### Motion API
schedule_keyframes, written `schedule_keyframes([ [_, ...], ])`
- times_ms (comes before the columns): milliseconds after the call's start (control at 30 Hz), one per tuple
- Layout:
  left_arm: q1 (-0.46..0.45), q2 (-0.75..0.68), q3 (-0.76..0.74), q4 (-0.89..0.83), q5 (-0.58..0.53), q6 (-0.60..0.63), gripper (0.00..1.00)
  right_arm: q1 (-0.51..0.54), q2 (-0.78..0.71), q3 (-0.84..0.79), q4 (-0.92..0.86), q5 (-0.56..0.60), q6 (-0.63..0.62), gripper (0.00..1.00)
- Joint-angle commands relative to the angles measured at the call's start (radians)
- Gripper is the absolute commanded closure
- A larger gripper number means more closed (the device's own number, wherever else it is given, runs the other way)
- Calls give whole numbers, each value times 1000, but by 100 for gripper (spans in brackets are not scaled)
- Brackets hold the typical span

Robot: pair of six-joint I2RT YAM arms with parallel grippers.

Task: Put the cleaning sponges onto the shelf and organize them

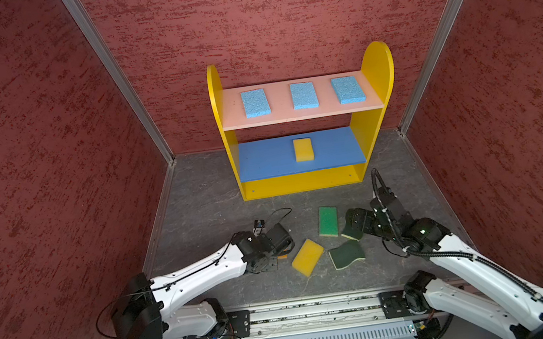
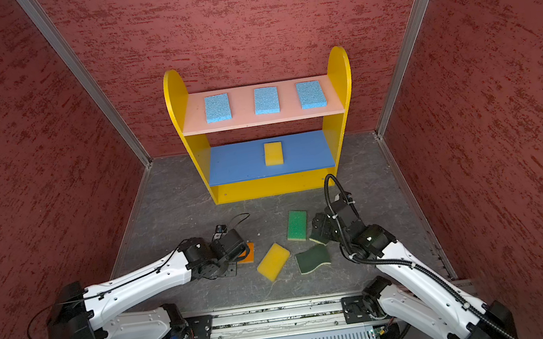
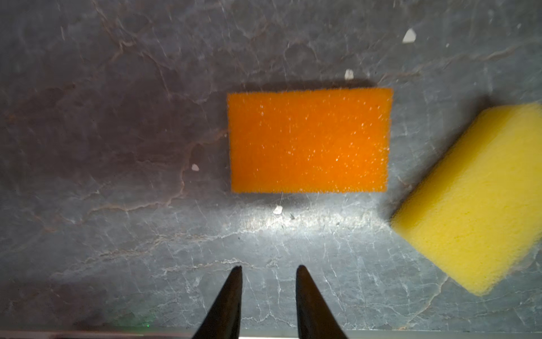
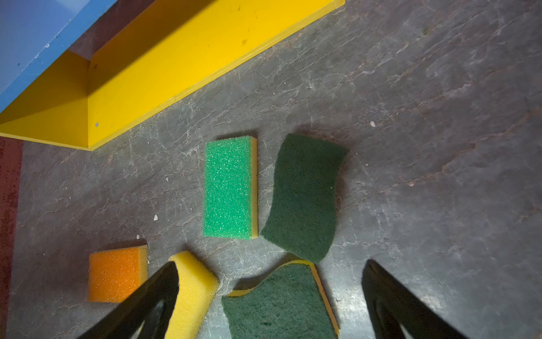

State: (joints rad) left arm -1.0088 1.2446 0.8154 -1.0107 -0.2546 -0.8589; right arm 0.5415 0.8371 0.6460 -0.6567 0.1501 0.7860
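Note:
Three light blue sponges (image 1: 304,95) lie on the pink upper board of the shelf (image 1: 378,63). One yellow sponge (image 1: 303,149) sits on its blue middle board. On the floor lie a bright green-topped sponge (image 1: 328,221), a yellow sponge (image 1: 307,257), two dark green wavy sponges (image 1: 346,254) and an orange-topped sponge (image 3: 309,141). My left gripper (image 3: 269,268) hangs just short of the orange sponge, its jaws a narrow gap apart with only floor between. My right gripper (image 4: 271,264) stands wide open over one dark green sponge (image 4: 281,305), touching nothing.
Red textured walls close in the grey floor (image 1: 203,200) on three sides. The arms' rail (image 1: 317,314) runs along the front edge. A black cable (image 1: 279,214) loops from the left wrist. Small white crumbs (image 3: 409,36) dot the floor.

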Motion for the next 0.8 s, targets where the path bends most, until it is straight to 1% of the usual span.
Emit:
schedule_keyframes([
  [0,-9,-17,-46,82,82,-63,69,-4,-1,-4,26,13,18,1],
  [33,-11,-15,-56,106,94,-67,69,-4,-2,-6,28,13,19,1],
  [67,-17,-12,-63,124,97,-73,73,-4,-3,-7,29,11,22,1],
  [100,-22,-5,-68,141,97,-77,86,-5,-5,-10,28,12,26,1],
  [133,-27,4,-70,154,97,-80,94,-5,-7,-12,31,12,28,1],
  [333,-34,80,-76,269,126,-45,95,-4,-18,-28,31,16,34,1],
  [633,-31,201,-38,320,123,-15,96,-5,-69,-51,10,29,54,1],
  [767,-16,245,-34,367,143,-3,96,-4,-84,-59,-4,34,60,1],
])
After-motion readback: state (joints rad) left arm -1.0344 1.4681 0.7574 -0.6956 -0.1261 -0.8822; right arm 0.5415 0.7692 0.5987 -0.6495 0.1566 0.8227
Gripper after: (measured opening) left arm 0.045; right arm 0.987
